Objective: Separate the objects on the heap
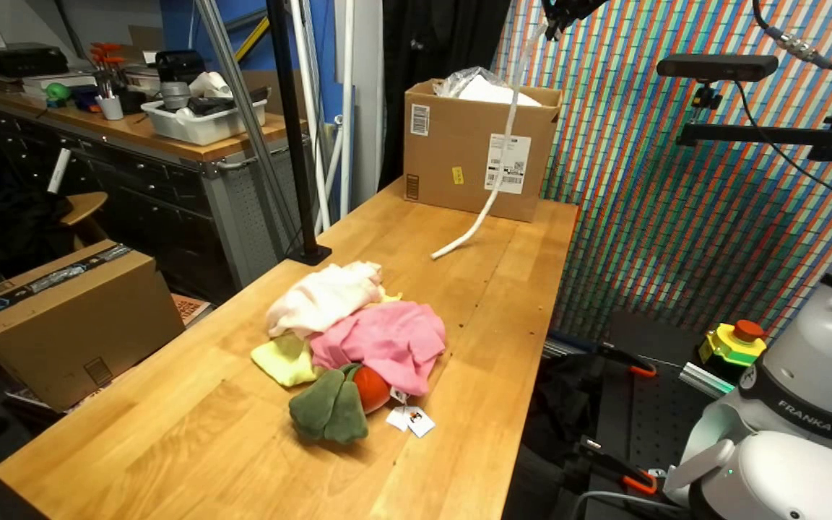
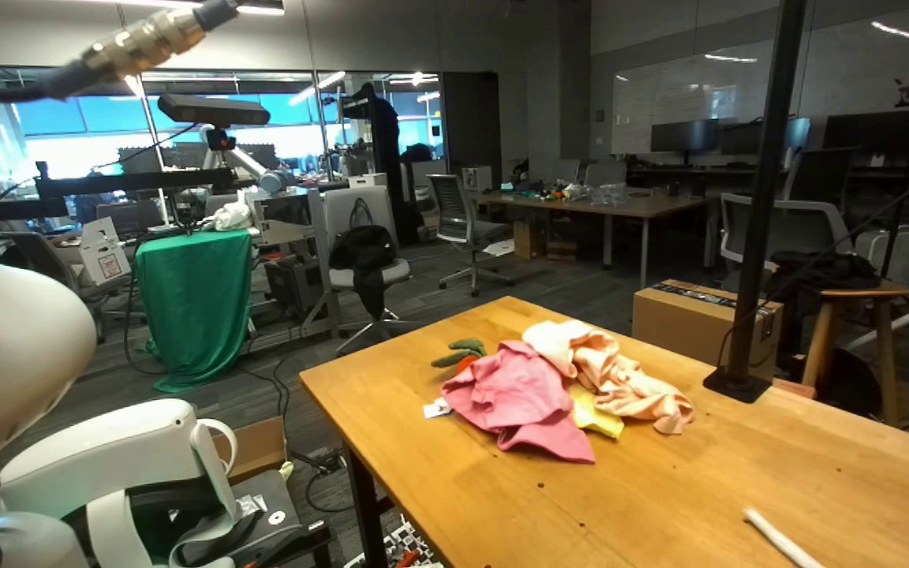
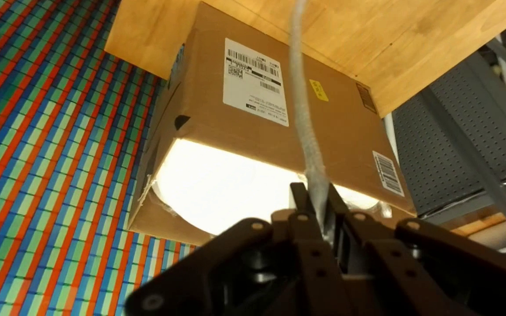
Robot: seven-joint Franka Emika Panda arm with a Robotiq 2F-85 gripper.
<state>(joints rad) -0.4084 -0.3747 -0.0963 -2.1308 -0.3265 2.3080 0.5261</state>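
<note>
A heap lies on the wooden table, with a pink cloth, a pale peach cloth and a yellow cloth. A plush toy with green leaves and a red body lies against the pink cloth, partly covered. My gripper is high above the far part of the table, away from the heap. It is shut on a white rope, which also shows between the fingers in the wrist view. The rope hangs down, its lower end on or near the tabletop.
An open cardboard box with white packing stands at the table's far end, behind the rope. A black post stands at the table's edge beside the heap. The wooden table has open edges.
</note>
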